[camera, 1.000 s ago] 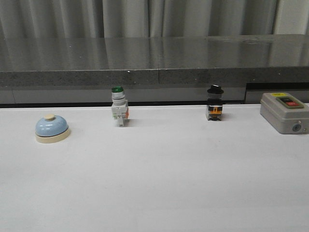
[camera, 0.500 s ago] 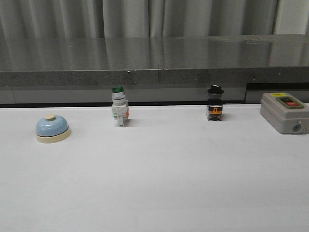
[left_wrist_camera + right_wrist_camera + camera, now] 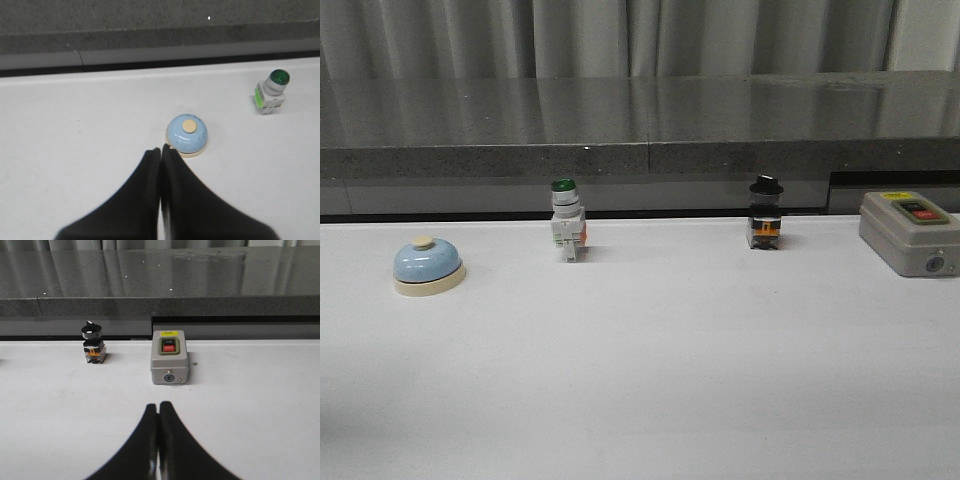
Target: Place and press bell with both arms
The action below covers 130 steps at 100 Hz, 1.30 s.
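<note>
The bell (image 3: pixel 428 267) stands upright on the white table (image 3: pixel 650 370) at its far left in the front view, well apart from the green-capped push-button switch (image 3: pixel 566 220) to its right; further right stand a black-knobbed selector switch (image 3: pixel 765 213) and, near the right edge, a grey box with red and black buttons (image 3: pixel 908 232). Neither arm appears in the front view. In the left wrist view the left gripper (image 3: pixel 161 150) has its fingers (image 3: pixel 148 165) pressed together with no gap visible between them and nothing held; its tips appear beside the cream base ring of the bell in the image but are well above the bell, not touching it. The green-capped switch (image 3: pixel 270 91) lies well off to one side there. In the right wrist view the right gripper (image 3: pixel 158 407) is likewise closed tip to tip and empty, pointed toward the grey box (image 3: pixel 169 356), with the selector switch (image 3: pixel 93 344) beside it; the bell is not in that view. Assessment: the task appears to be at its opening stage. The bell has not been grasped, its button shows no contact, and no placement is evident. Remaining, by judgement: the left fingers must part to take the dome or base, the bell must be set at its intended spot, presumably nearer the table's middle, and the button must be pressed, likely by the right arm, which is currently well away from it.
</note>
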Motion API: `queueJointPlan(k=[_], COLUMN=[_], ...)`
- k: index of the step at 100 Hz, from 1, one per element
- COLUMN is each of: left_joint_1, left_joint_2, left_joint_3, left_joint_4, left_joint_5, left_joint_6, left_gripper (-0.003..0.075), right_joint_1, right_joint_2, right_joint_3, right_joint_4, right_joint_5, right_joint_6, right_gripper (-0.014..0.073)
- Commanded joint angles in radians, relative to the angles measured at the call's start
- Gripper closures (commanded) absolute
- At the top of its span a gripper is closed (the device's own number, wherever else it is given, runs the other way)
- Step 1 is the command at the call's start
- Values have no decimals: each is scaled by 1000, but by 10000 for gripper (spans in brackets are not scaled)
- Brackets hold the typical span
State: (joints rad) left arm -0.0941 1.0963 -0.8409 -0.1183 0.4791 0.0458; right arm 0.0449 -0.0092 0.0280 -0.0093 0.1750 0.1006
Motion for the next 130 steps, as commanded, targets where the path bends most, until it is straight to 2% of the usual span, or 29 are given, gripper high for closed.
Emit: queueJointPlan(k=[1,11,18,19,20,23,28,33,58,86,123,130], left_joint_1=[-8,-8,-8,-10,-9,-10,-20,-34,-108,-115,-115,-115], left_joint_2=[81,191,258,271,271,305,352,399,622,813,875,875], left_joint_3=[-74,-125,-154,-160,-160,-177,-204,-232,-391,-528,-562,-562], left_joint_4=[-24,-31,-44,-49,-49,-60,-66,-66,-66,-66,-55,-48], left_joint_5=[-51,-28,-22,-17,-17,-7,10,23,75,157,139,127], left_joint_6=[-2,-2,-2,-2,-2,-2,-2,-2,-2,-5,-6,-6], left_gripper=[678,505,326,273,273,192,107,63,62,87,115,148], right_joint_1=[-7,-7,-7,-7,-7,-7,-7,-7,-7,-7,-7,-7], right_joint_2=[-9,-9,-9,-9,-9,-9,-9,-9,-9,-9,-9,-9], right_joint_3=[-1,-1,-1,-1,-1,-1,-1,-1,-1,-1,-1,-1], right_joint_4=[-12,-12,-12,-12,-12,-12,-12,-12,-12,-12,-12,-12], right_joint_5=[-74,-74,-74,-74,-74,-74,-74,-74,-74,-74,-74,-74], right_joint_6=[0,0,0,0,0,0,0,0,0,0,0,0], right_gripper=[662,662,662,662,662,662,662,662,662,662,662,662])
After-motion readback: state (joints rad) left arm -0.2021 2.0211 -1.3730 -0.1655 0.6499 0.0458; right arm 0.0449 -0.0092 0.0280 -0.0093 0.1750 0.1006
